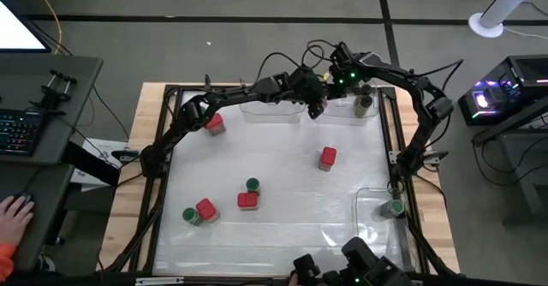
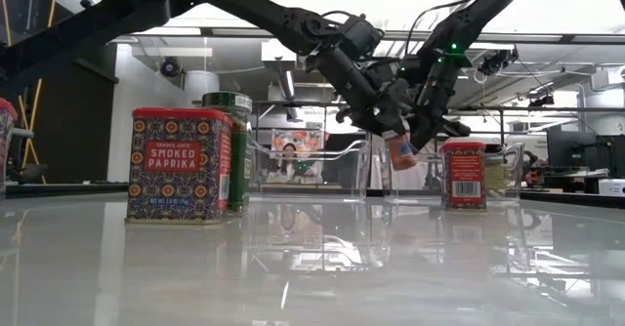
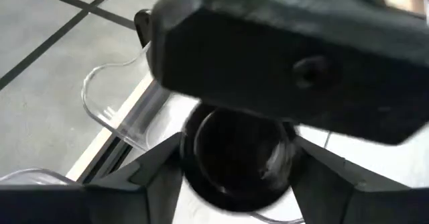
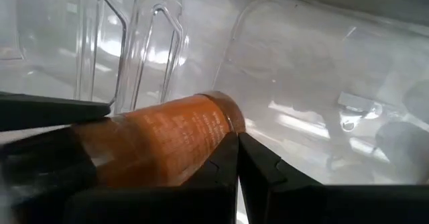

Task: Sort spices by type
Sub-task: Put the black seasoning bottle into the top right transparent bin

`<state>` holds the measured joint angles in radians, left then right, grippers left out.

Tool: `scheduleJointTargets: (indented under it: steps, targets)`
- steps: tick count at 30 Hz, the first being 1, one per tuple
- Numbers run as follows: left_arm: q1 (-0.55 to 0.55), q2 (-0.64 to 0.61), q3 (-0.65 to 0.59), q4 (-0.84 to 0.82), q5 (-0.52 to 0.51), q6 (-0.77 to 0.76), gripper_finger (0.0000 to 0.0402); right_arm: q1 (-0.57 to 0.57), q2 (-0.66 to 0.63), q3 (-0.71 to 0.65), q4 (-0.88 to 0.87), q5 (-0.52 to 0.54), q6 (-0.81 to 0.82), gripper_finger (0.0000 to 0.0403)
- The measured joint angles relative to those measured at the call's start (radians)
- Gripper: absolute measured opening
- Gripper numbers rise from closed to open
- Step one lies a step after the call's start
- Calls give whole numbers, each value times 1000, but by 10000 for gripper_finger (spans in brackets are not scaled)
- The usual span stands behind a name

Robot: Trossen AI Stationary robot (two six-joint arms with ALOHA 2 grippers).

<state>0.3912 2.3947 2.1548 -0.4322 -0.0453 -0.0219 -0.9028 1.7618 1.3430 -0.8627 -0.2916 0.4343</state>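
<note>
An orange spice jar with a dark cap [image 2: 402, 152] hangs tilted in the air near the table's far edge, between my two grippers. My left gripper [image 2: 389, 129] [image 3: 234, 167] reaches in from the left and holds it. My right gripper [image 2: 427, 131] [image 4: 238, 143] comes from the right, with its fingers together just at the jar's base end [image 4: 224, 120]. Red-capped jars [image 1: 327, 157] [image 1: 247, 200] [image 1: 214, 123] and green-capped jars [image 1: 253, 184] [image 1: 190, 216] stand on their bases on the table. My left gripper holds the jar by its dark cap [image 3: 231, 153], pinched between the two fingers, one on each side. The jar points away from the wrist, lifted clear and tilted. My right gripper is shut by the jar's base end; whether it touches the jar, I cannot tell.
Two clear bins sit at the far edge: the left one [image 1: 274, 110] and the right one [image 1: 377, 110], which holds a dark-capped jar [image 1: 366, 104]. A third bin [image 1: 377, 202] at the near right holds a green-capped jar [image 1: 394, 207]. A smoked paprika tin [image 2: 181, 165] stands close to the low camera.
</note>
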Motion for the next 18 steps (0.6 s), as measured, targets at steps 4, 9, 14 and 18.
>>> scheduleJointTargets:
  steps: [4,9,14,18]
  targets:
    - [0,9,1,12,9,-4,254,1,0,0,-1,0,4,0]
    - [-6,31,1,14,20,-29,265,6,0,0,0,0,11,0]
    - [-7,30,1,30,16,-28,266,7,0,0,13,0,11,0]
    - [6,28,17,26,6,-18,267,7,0,0,19,13,11,0]
